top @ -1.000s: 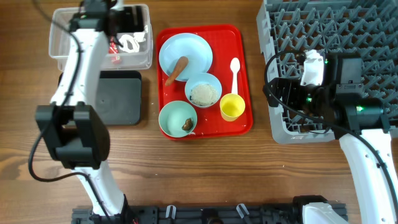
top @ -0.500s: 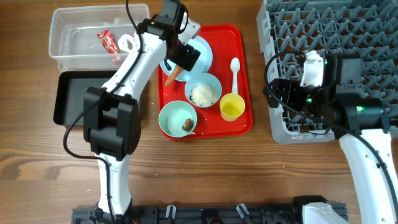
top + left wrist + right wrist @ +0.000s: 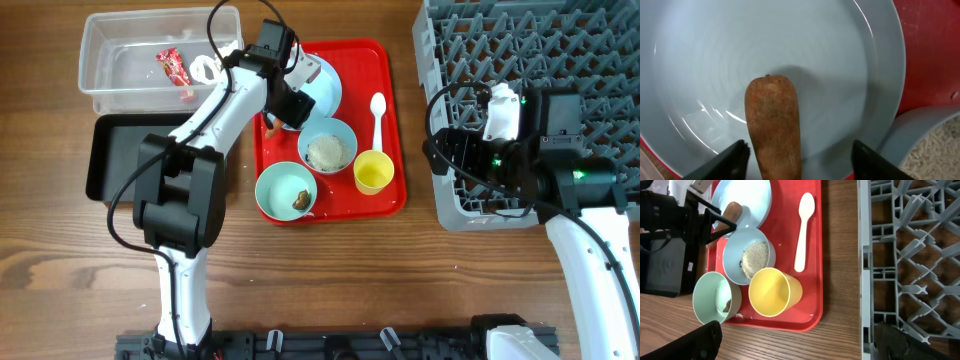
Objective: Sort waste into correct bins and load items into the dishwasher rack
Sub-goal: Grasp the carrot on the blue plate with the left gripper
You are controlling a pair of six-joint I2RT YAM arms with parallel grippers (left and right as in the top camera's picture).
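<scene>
At the far left of the wooden table [image 3: 60, 260], a clear plastic rectangular tub [image 3: 110, 50] holds a red snack wrapper [image 3: 172, 67] and, beside it at the tub's right end, a crumpled white scrap [image 3: 206, 68]. Just below it sits a black rectangular tub [image 3: 115, 160], with the left arm crossing over its right side.

The left gripper [image 3: 800, 150] hangs low over a round light blue plate [image 3: 830, 60] at the top of a flat red plastic tray [image 3: 385, 60]. Its jaws are spread to either side of an orange carrot [image 3: 772, 125] that lies on the plate. One finger is close against the carrot's side, the other stands clear of it with plate showing between, so nothing is pinched.

Below the plate on the tray stand a light blue bowl [image 3: 345, 138] of loose white rice [image 3: 327, 152] and a mint-green bowl [image 3: 275, 185] with a small brown food lump [image 3: 302, 200] inside. To their right are a small yellow cup [image 3: 373, 172] and, above it, a white plastic spoon [image 3: 377, 110] lying lengthwise.

The right gripper [image 3: 797, 330] hovers with its jaws spread wide and nothing between them, looking down on the tray's right half and the left edge of the large grey plastic grid rack [image 3: 560, 40] at the table's right.
</scene>
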